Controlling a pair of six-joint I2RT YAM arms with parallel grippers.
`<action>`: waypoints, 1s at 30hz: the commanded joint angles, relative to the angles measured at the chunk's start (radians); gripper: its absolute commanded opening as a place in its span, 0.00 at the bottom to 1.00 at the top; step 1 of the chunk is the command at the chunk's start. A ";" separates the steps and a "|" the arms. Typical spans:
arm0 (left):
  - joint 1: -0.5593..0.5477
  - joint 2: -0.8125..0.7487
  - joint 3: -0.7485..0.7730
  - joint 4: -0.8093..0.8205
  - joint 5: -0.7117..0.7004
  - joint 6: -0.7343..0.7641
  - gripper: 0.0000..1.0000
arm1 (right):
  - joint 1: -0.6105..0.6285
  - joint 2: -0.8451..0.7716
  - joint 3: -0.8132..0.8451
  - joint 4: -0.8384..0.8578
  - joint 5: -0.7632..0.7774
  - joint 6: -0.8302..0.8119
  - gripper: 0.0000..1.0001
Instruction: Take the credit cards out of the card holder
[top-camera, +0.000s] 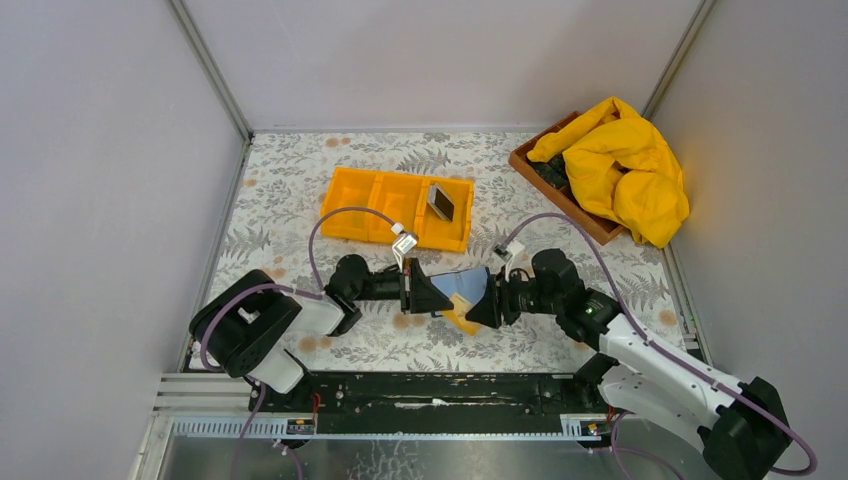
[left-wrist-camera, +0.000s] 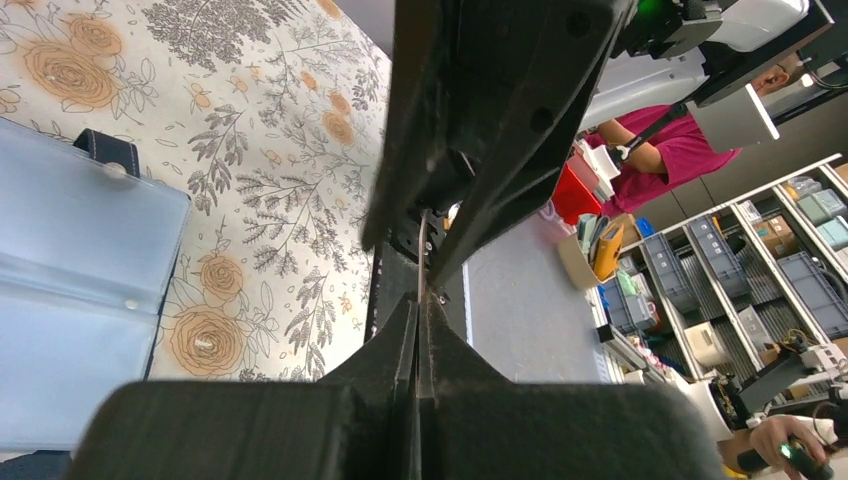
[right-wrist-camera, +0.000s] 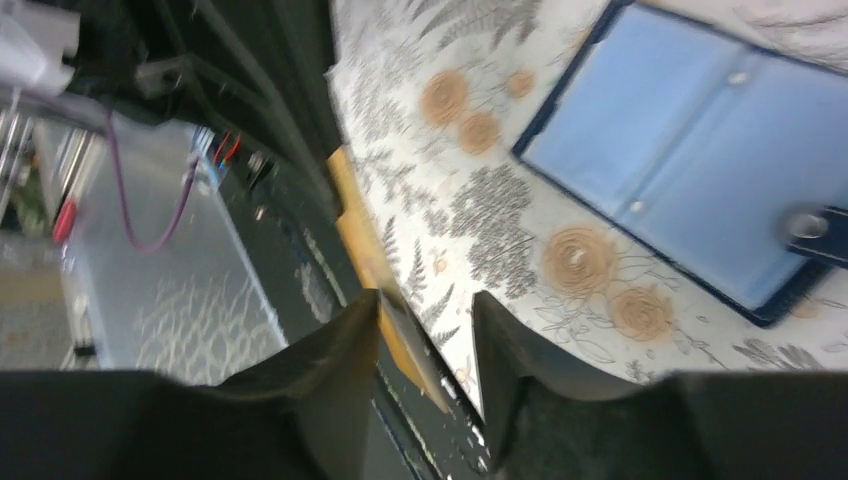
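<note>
The card holder (top-camera: 460, 283) lies open on the floral table between my two grippers, its pale blue lining up; it also shows in the left wrist view (left-wrist-camera: 70, 300) and the right wrist view (right-wrist-camera: 680, 170). My left gripper (top-camera: 447, 295) (left-wrist-camera: 420, 305) is shut on a thin tan-orange credit card (top-camera: 462, 320), seen edge-on (left-wrist-camera: 422, 255). My right gripper (top-camera: 472, 310) (right-wrist-camera: 425, 310) faces it, open, with the same card (right-wrist-camera: 392, 330) between its jaws, lying against one finger. A grey credit card (top-camera: 440, 202) lies in the right compartment of the orange tray (top-camera: 370, 200).
A wooden box (top-camera: 540, 165) at the back right holds a crumpled yellow cloth (top-camera: 620, 165). The orange tray stands just behind the grippers. White walls close in the table on the left, right and back.
</note>
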 joint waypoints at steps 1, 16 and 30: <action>0.012 0.011 -0.012 0.103 -0.007 -0.033 0.00 | 0.000 -0.079 0.089 -0.059 0.283 -0.030 0.55; 0.102 -0.092 0.472 -0.831 -0.682 0.286 0.00 | -0.011 -0.092 -0.029 0.006 0.813 0.034 0.55; 0.188 0.284 0.953 -1.185 -0.761 0.401 0.00 | -0.025 0.054 -0.170 0.206 0.782 0.078 0.52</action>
